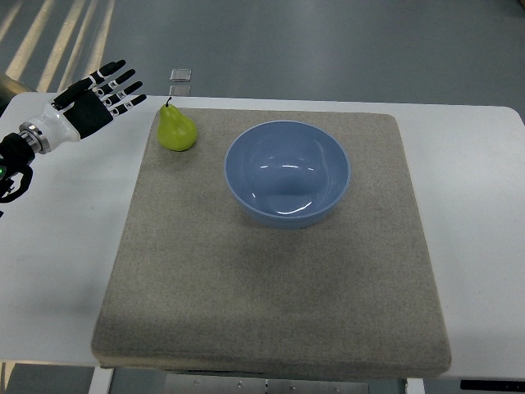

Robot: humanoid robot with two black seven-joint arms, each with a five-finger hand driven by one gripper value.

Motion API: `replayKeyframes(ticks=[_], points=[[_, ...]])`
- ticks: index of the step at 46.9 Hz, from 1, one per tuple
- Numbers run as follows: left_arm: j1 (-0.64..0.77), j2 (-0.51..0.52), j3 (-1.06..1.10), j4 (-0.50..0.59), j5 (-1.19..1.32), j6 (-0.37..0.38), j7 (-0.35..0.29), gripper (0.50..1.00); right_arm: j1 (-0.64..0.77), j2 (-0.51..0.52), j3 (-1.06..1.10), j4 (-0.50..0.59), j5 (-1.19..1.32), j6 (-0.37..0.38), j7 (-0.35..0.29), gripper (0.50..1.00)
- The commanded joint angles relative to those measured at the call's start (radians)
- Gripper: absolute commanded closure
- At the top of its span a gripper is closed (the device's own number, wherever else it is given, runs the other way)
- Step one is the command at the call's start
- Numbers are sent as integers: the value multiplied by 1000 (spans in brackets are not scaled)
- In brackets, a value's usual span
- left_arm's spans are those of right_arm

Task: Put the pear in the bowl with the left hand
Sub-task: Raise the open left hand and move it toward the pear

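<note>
A yellow-green pear (pixel 176 130) stands upright on the far left corner of the grey mat (pixel 271 287). An empty light blue bowl (pixel 287 173) sits on the mat to the pear's right, apart from it. My left hand (pixel 102 97) hovers over the white table to the left of the pear, a short way from it, its black and white fingers spread and holding nothing. The right arm does not show.
The grey mat covers most of the white table (pixel 476 213). A small clear object (pixel 180 80) lies at the table's far edge just behind the pear. Grey floor lies beyond the table.
</note>
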Motion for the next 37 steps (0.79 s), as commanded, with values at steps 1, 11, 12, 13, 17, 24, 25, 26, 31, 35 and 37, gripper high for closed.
replayKeyframes(ticks=[1, 11, 12, 13, 17, 24, 25, 26, 31, 35, 37], points=[[-2, 2, 4, -3, 5, 0, -1, 506, 0, 0, -1, 0, 0, 0, 0, 576], [-9, 3, -2, 4, 40, 0, -1, 504, 0, 0, -1, 0, 0, 0, 0, 574], [-13, 3, -4, 6, 40, 0, -1, 506, 0, 0, -1, 0, 0, 0, 0, 574], [-17, 3, -8, 4, 40, 0, -1, 506, 0, 0, -1, 0, 0, 0, 0, 576], [-20, 3, -8, 4, 40, 0, -1, 506, 0, 0, -1, 0, 0, 0, 0, 576], [-23, 3, -8, 6, 38, 0, -3, 506, 0, 0, -1, 0, 0, 0, 0, 576], [-28, 3, -8, 7, 38, 0, -3, 506, 0, 0, -1, 0, 0, 0, 0, 574], [-31, 3, -5, 6, 40, 0, -6, 506, 0, 0, -1, 0, 0, 0, 0, 576], [-39, 6, 7, 7, 43, 0, -56, 506, 0, 0, 1, 0, 0, 0, 0, 576], [-55, 23, 22, 6, 83, 0, -127, 506, 0, 0, -1, 0, 0, 0, 0, 576], [-65, 34, 35, 4, 132, 0, -150, 506, 0, 0, 1, 0, 0, 0, 0, 574]])
